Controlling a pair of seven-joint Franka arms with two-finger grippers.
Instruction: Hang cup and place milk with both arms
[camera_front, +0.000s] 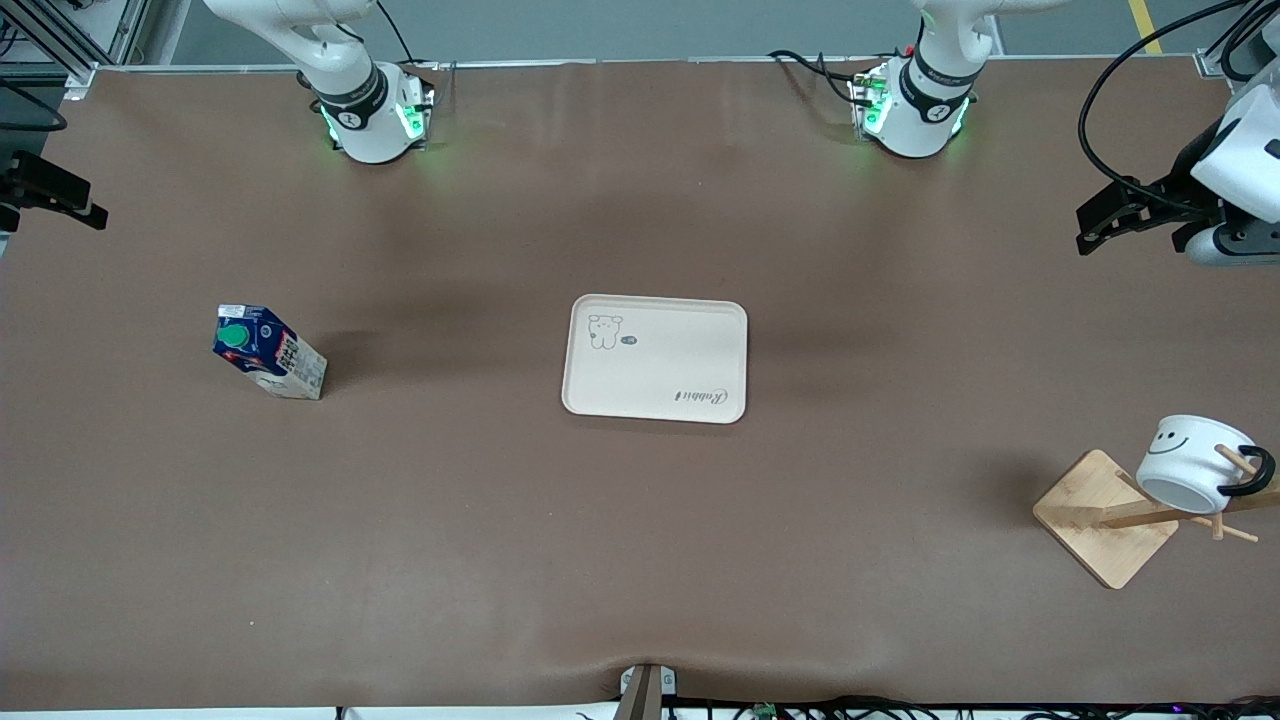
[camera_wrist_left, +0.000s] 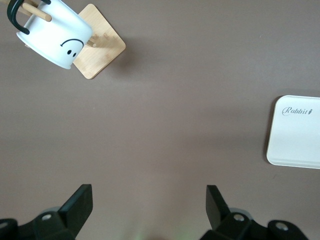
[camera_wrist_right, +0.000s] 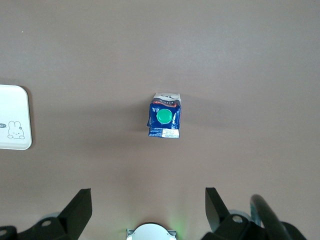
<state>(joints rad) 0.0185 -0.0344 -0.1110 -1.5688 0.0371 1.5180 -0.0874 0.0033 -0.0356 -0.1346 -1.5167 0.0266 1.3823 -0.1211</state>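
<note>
While cup (camera_front: 1190, 465) hangs on rack (camera_front: 1105, 517), milk (camera_front: 268, 353) stands upright, untouched. Probably light, thin-walled: pinch white lower sides, gently. Left gripper (camera_wrist_left: 148, 212) and right gripper (camera_wrist_right: 147, 210): jaws spread, empty.

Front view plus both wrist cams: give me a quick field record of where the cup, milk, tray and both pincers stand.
cup: hanging by its handle on a peg of the wooden rack, at the left arm's end
milk: upright on the table, at the right arm's end, not on the tray
tray: mid-table, nothing on it
left pincer: open, over bare table
right pincer: open, above the milk, not touching
</note>
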